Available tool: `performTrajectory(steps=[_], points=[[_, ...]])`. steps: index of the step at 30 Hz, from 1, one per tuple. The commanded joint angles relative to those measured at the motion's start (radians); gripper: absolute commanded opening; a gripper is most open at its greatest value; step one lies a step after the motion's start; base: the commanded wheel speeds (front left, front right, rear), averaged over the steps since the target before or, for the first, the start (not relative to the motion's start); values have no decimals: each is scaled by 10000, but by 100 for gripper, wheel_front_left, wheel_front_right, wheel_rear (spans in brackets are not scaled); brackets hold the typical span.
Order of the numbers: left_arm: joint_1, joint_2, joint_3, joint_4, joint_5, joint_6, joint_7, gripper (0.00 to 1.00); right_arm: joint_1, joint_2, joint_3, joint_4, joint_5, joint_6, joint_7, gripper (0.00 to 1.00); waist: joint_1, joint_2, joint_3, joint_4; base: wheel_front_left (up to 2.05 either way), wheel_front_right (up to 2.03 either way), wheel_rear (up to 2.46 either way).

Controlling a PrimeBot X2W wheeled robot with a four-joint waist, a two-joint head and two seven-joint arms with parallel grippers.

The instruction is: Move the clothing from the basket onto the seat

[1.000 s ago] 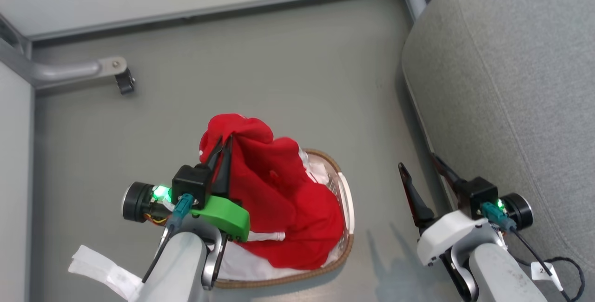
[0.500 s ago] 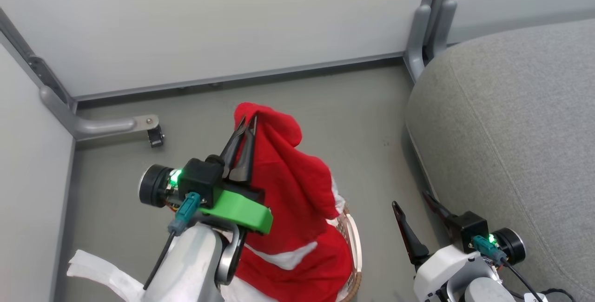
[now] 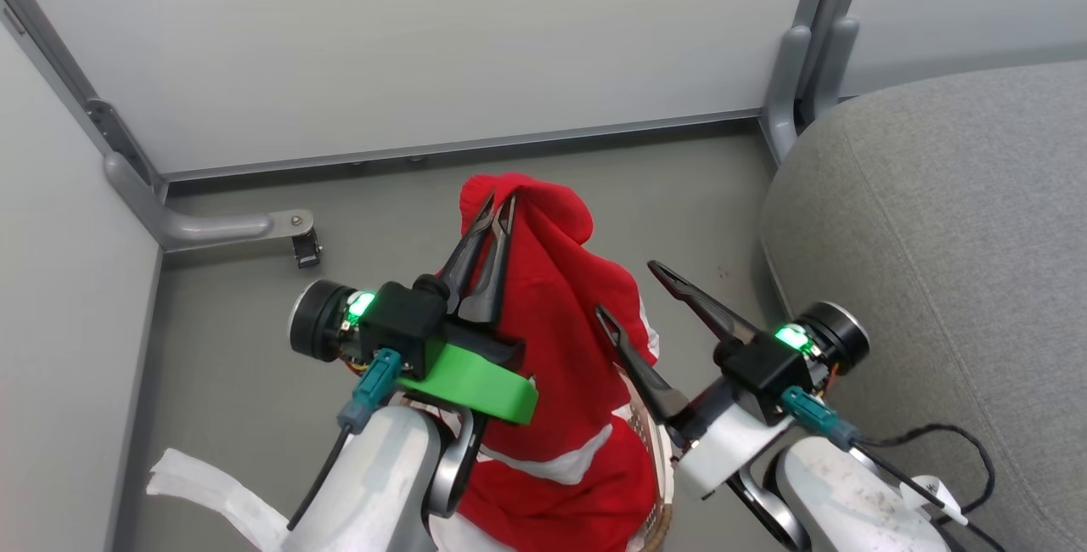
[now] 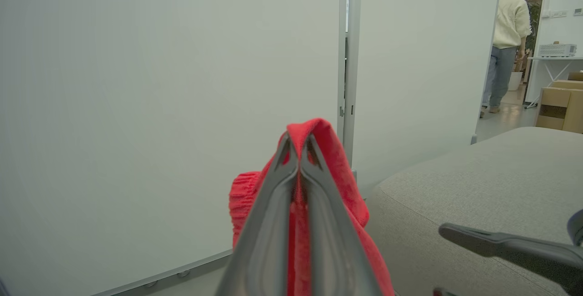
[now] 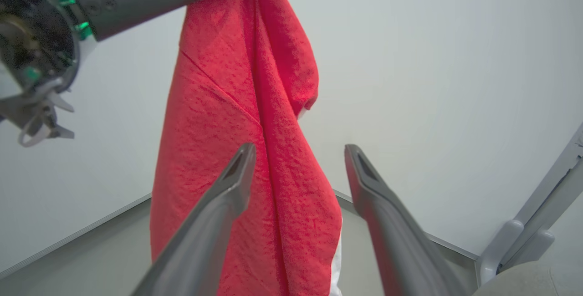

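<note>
We see the left gripper (image 3: pixel 499 205) clenched on the red garment (image 3: pixel 560 323), which hangs above the basket (image 3: pixel 652 450); the right gripper (image 3: pixel 628 289) gapes beside it. The seat (image 3: pixel 934 238), at right, bears no clothing in view: the transfer remains.

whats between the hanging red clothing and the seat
In the head view, the open right pincer stands between the clothing and the seat, with grey floor under it.

Left tool (image 3: pixel 501 200) raised and clamped; right tool (image 3: pixel 627 289) spread wide, seemingly empty.
</note>
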Motion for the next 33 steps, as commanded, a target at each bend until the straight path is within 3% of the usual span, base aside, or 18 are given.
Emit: performTrajectory(steps=[1,7,17,18,19,20,28,29,30,31,33], points=[[-36,25,-73,-41,-138,69,-3,0,-329,-68,234,-19,-45,-7,-44,100,1,-1,15,29,0,0,0],[-166,26,-587,-156,-336,130,-3,0,-1577,-139,1194,800,-69,-8,-44,100,1,-1,63,233,0,0,0],[-381,24,-1366,-546,-743,212,-3,0,-2544,351,2572,3636,755,-8,-35,100,1,-1,73,811,0,0,0],[-372,24,-1435,-564,-767,228,-1,0,-2571,412,2745,3874,1025,-8,-35,76,1,-1,36,871,0,0,0],[-349,24,-1470,-571,-771,245,-3,0,-2584,453,2833,4022,1233,-8,-35,16,1,-1,22,899,0,0,0],[-314,24,-1485,-550,-782,268,-3,0,-2614,475,2849,4154,1429,-8,-35,0,1,-1,20,917,0,0,0],[-57,24,-1119,-99,-431,344,2,0,-2090,404,1744,3682,1638,-8,-35,0,1,-1,171,417,0,0,0],[-19,24,-1033,-50,-374,365,2,11,-2020,388,1629,3577,1599,-8,-35,0,1,-1,207,271,0,0,0],[3,24,-947,-8,-302,369,2,47,-1893,367,1389,3399,1615,-8,-35,0,1,-1,229,100,0,0,0],[51,22,-847,85,-235,377,2,100,-1754,384,1176,3179,1673,-8,-36,0,1,-1,238,-117,0,0,0],[151,22,-704,129,-158,384,2,100,-1450,323,714,2835,1630,-8,-35,0,1,-1,293,-520,0,0,0]])
